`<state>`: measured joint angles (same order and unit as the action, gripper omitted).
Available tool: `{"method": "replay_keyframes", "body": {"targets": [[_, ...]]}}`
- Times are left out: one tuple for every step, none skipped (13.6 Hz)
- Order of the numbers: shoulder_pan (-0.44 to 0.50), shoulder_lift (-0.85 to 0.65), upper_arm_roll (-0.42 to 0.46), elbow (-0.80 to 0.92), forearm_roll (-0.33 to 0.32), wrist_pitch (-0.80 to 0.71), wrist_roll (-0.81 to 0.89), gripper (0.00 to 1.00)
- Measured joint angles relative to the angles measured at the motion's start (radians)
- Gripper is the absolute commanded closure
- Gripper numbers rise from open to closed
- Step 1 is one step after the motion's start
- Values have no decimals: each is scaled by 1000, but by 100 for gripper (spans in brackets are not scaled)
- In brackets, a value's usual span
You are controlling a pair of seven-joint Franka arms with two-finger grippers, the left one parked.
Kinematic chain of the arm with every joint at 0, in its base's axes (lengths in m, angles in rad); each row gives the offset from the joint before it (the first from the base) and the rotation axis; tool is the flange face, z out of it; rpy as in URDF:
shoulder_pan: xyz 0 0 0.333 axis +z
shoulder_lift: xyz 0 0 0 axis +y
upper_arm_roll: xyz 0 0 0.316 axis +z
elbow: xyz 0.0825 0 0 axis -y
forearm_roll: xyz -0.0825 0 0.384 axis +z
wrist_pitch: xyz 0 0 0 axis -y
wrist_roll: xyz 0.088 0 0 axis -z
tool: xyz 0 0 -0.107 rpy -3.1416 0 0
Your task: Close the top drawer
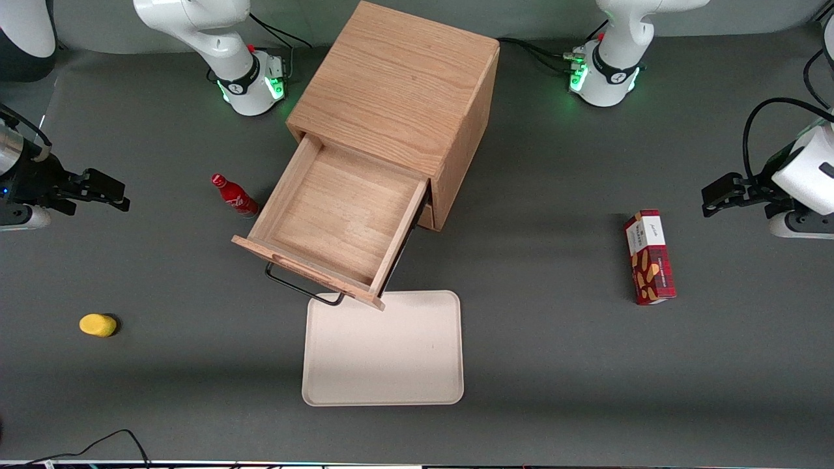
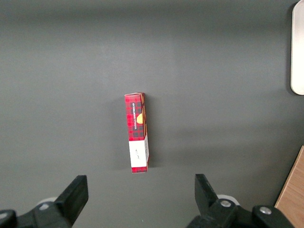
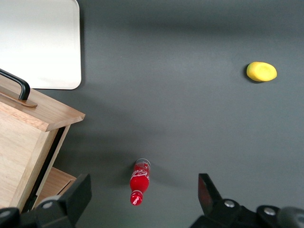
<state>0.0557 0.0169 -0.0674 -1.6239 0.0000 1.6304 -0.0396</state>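
**Top drawer pulled out, gripper off to the side with nothing in it**

Gripper (image 1: 104, 193) first: you have it hanging above the counter (image 1: 554, 339) at the working arm's end, fingers spread wide apart and holding nothing. In the right wrist view both fingertips (image 3: 78, 192) stand well apart, with bare counter and a small red bottle (image 3: 138, 182) between them.

The top drawer (image 1: 339, 218) is your target, and it sits well away from the gripper, toward the parked arm's end. It is drawn far out of the wooden cube cabinet (image 1: 397, 85), and you can see straight down onto its bare wooden floor. Its front panel faces the front camera at a slant, and the black wire handle (image 1: 300, 284) sticks out from that panel. The gripper touches neither the handle nor the panel.

The red bottle lies on its side on the counter between your gripper and the drawer, just beside the drawer's side wall. A yellow rounded object (image 1: 98, 324) lies nearer the front camera than the gripper. A cream tray (image 1: 384, 365) rests flat on the counter in front of the drawer, and the drawer's front corner overhangs its edge. A red plaid snack box (image 1: 649, 256) lies flat far off toward the parked arm's end.
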Motion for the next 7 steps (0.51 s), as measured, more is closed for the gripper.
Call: {"method": "replay_keyframes", "body": {"targets": [[0,0,0,0,0,0,0,0],[-1,0,0,1,0,-1,0,0],[-1,1,0,2,0,-1,1,0],[-1,2,0,3,0,-1,4,0],[-1,6,0,7,0,-1,5,0],[-2,12,0,16,0,-1,6,0],[-5,19,0,23,0,-1,6,0]]}}
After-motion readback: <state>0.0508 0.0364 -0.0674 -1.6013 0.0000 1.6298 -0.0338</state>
